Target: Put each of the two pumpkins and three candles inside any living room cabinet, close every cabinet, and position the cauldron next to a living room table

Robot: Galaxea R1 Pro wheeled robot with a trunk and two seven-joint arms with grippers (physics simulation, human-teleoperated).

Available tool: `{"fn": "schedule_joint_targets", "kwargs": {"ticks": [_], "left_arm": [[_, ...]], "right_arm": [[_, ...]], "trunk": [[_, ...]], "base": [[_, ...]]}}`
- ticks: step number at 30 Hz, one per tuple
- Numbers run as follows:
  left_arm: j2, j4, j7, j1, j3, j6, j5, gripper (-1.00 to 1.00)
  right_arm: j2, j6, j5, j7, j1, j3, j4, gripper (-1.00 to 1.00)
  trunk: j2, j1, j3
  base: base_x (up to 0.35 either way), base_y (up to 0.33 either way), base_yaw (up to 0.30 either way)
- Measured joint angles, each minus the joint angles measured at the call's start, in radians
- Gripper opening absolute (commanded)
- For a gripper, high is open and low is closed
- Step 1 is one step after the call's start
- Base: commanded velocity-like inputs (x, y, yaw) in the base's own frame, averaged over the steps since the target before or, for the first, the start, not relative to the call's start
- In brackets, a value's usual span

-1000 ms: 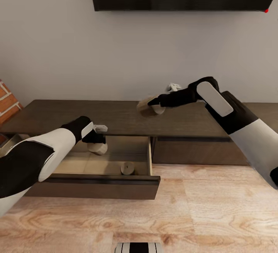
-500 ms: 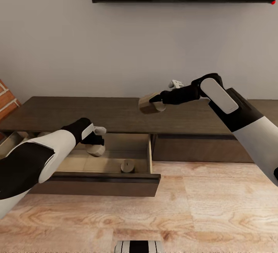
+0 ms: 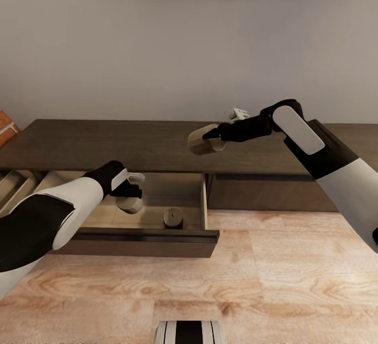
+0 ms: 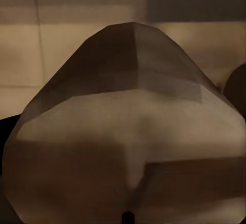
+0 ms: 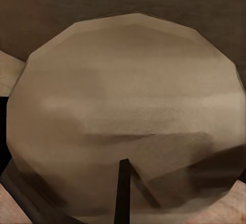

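At the left, the left claw [image 3: 128, 193] hangs inside the open drawer [image 3: 157, 212] of the cabinet [image 3: 105, 144] and is clenched on a candle [image 3: 130, 205], a short squat cylinder of pale beige colour. In the left wrist view this candle [image 4: 123, 142] looks faceted, with a darker brown top and a lighter tan side. Just beside it, toward the right of the drawer, a second candle [image 3: 173, 218] stands upright on the pale wood bottom; it is grey-tan with a small dark wick. The cabinet is long, low and dark brown, and it stands against a grey wall on a light wooden floor [image 3: 262, 281]. More to the right, the right claw [image 3: 212, 136] grasps a third candle [image 3: 202, 141] above the cabinet's top, tilted on its side. In the right wrist view its round beige face [image 5: 125, 116] shows.
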Motion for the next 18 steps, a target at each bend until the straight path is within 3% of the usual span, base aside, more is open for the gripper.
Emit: {"fn": "schedule_joint_targets", "kwargs": {"ticks": [6,10,18], "left_arm": [[0.000,-0.003,0.000,0.002,0.001,0.000,0.001,-1.00],[-0.001,-0.002,0.001,0.002,0.001,-0.002,0.001,-1.00],[-0.001,0.003,0.001,0.021,0.003,-0.073,0.027,-1.00]], "right_arm": [[-0.011,0.000,0.001,0.001,0.000,0.000,-0.026,-1.00],[-0.032,0.000,-0.068,0.001,-0.002,0.000,-0.044,-1.00],[-0.056,0.000,-0.091,0.001,-0.004,0.000,-0.049,-1.00]], "trunk": [[-0.001,0.001,-0.016],[-0.002,0.003,-0.031],[-0.003,0.007,-0.062]], "base": [[0.000,0.000,0.000],[0.000,0.000,0.000],[0.000,0.000,0.000]]}}
